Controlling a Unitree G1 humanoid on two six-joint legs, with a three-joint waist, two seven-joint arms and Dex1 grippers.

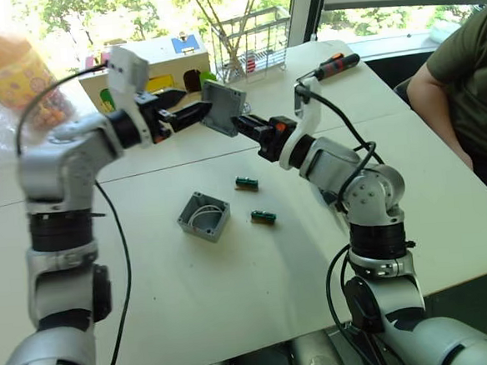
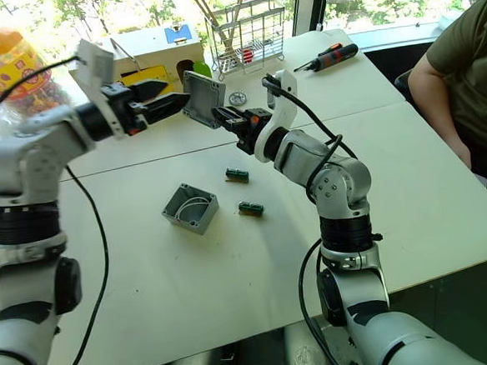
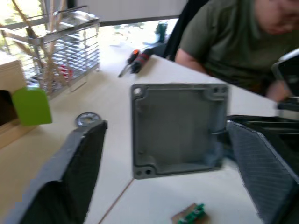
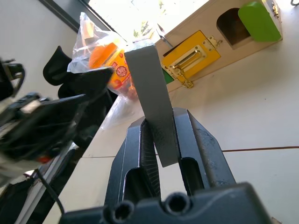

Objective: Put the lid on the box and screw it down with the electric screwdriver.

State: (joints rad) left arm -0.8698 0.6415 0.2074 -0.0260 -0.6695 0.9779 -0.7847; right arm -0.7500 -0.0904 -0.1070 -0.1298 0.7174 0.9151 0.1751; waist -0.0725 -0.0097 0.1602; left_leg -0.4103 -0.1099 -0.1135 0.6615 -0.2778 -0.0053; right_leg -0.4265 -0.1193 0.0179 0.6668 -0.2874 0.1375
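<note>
Lid swap happening mid-air, box waiting below

Right gripper [image 4: 161,154] is pinched tight on one edge of the lid [image 1: 224,107], held up above the worktop [image 1: 236,317]. Left gripper [image 1: 190,113] sits spread wide around the lid's other side, not clamping. I'd close it square before letting go. Box [image 1: 204,216] sits open near the worktop's middle. Couldn't spot the electric screwdriver.
</note>
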